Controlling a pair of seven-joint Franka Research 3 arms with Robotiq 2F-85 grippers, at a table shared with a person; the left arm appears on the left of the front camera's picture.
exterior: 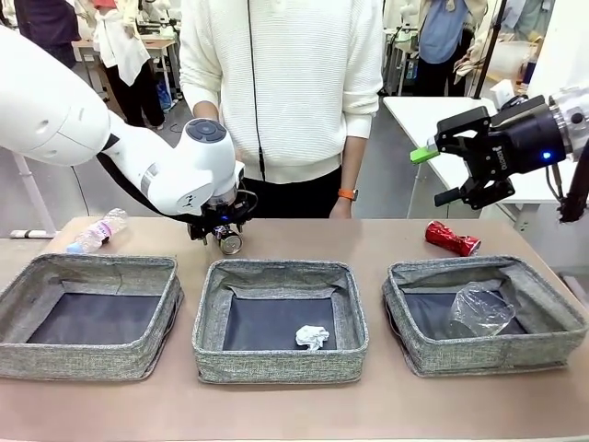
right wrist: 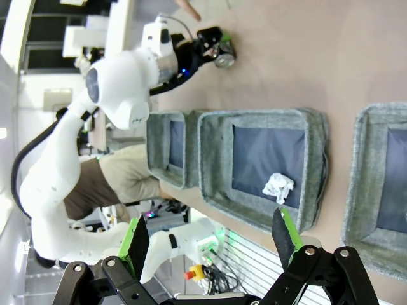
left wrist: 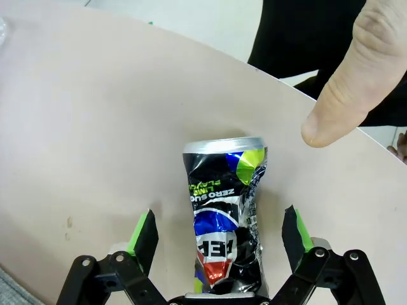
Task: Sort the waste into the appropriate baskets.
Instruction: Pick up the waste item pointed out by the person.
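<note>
The left gripper (left wrist: 219, 222), jaws apart, is straddling the crushed dark printed metal can (left wrist: 222, 190); the right gripper (exterior: 434, 175) is hovering, jaws apart.

A smooth pale brown table (exterior: 368, 238) carries everything. Along its near side three low rectangular grey woven-fabric baskets with soft sides and dark grey lining stand in a row with narrow gaps of bare tabletop between them: the left basket (exterior: 92, 361), the middle basket (exterior: 276, 366) and the right basket (exterior: 479, 354). Behind them, on the open surface, lie a clear plastic bottle with a pink label (exterior: 97, 232) towards the far left, a dented dark printed can (left wrist: 226, 222) on its side just behind the middle basket's left corner, and a crushed red can (exterior: 451, 238) just behind the right basket.
</note>
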